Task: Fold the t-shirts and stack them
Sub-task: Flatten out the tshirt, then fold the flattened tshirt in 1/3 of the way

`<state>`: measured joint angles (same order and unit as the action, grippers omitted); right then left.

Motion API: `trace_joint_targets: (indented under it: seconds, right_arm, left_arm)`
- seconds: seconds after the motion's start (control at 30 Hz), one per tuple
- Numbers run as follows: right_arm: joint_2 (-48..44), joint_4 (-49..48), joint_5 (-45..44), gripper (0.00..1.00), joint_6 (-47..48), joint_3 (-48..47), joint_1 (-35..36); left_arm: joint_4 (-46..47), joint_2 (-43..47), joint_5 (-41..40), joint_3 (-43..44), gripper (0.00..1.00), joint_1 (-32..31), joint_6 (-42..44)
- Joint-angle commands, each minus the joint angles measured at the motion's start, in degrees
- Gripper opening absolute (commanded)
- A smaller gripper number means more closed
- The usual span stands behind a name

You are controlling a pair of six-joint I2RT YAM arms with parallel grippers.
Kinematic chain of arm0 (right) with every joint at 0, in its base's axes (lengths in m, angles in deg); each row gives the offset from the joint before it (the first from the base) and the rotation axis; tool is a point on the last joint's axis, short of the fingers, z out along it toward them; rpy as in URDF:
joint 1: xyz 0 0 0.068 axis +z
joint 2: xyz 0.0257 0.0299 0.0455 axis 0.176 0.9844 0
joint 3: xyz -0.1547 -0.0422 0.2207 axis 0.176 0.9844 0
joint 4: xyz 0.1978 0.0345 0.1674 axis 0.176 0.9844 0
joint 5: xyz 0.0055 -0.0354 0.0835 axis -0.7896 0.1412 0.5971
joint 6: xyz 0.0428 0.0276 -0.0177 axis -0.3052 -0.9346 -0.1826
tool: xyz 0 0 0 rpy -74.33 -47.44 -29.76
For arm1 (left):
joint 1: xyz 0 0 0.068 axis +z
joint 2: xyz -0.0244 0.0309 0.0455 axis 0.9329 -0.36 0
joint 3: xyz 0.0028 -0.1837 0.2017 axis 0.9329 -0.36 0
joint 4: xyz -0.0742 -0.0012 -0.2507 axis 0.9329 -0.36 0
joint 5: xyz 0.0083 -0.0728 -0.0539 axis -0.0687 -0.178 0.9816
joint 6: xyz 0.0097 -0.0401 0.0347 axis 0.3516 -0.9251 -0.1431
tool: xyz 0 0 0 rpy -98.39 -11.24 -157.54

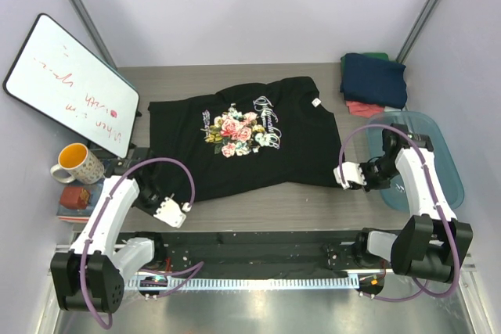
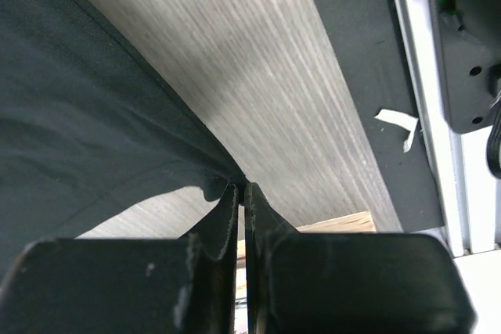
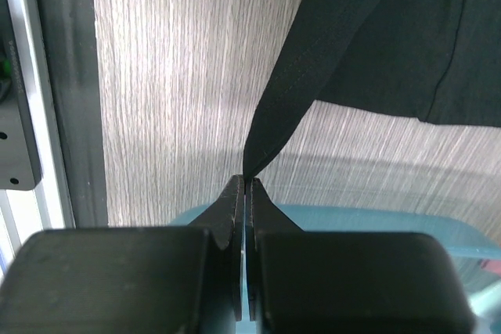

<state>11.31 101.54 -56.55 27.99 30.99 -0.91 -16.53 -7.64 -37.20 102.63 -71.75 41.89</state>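
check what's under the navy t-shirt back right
Under the navy t-shirt, coral-red cloth pokes out at the near edge, green cloth at the far edge. The rest is covered.

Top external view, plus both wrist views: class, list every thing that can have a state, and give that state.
black rose-print t-shirt: unfolded, spread print-up
left gripper: shut on its edge
right gripper: shut on its edge
navy t-shirt: folded, topping a pile
mug: upright
whiteboard: leaning, written on

Bright, even overhead light; the black t-shirt casts a soft shadow, and wrist-view foregrounds blur
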Motion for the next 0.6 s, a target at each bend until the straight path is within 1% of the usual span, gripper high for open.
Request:
trace_joint_targets:
  seconds: [0.0,0.1,0.13,0.2,0.23,0.4,0.57]
  right_arm:
    - [1.14,4.66,2.73,0.01,21.01,-0.49,-0.29]
    - [1.84,-1.74,4.75,0.01,19.69,-0.84,-0.29]
    - [2.28,-6.20,5.19,0.01,18.47,-1.02,-0.29]
    - [3.24,-10.44,5.90,0.01,17.32,-2.24,-0.29]
    - [4.38,-14.20,6.42,0.01,15.57,-2.95,-0.29]
    - [8.61,-22.31,9.31,0.01,13.71,-7.95,-0.29]
    - [11.33,-34.44,10.73,0.01,12.74,-8.58,0.41]
  left_arm:
    - [-5.26,0.68,0.82,-0.69,0.00,0.39,-1.67]
    - [-2.61,-1.34,1.88,1.15,0.00,0.39,-3.77]
    - [-2.26,-2.04,2.31,1.94,0.00,0.39,-4.39]
    - [-0.24,-4.15,2.06,3.79,0.00,0.39,-5.97]
    - [1.07,-4.86,1.62,4.32,0.00,0.39,-6.68]
    - [7.31,-9.95,0.47,8.36,0.00,0.57,-9.49]
    - [10.57,-14.17,-0.58,11.79,0.00,0.83,-11.87]
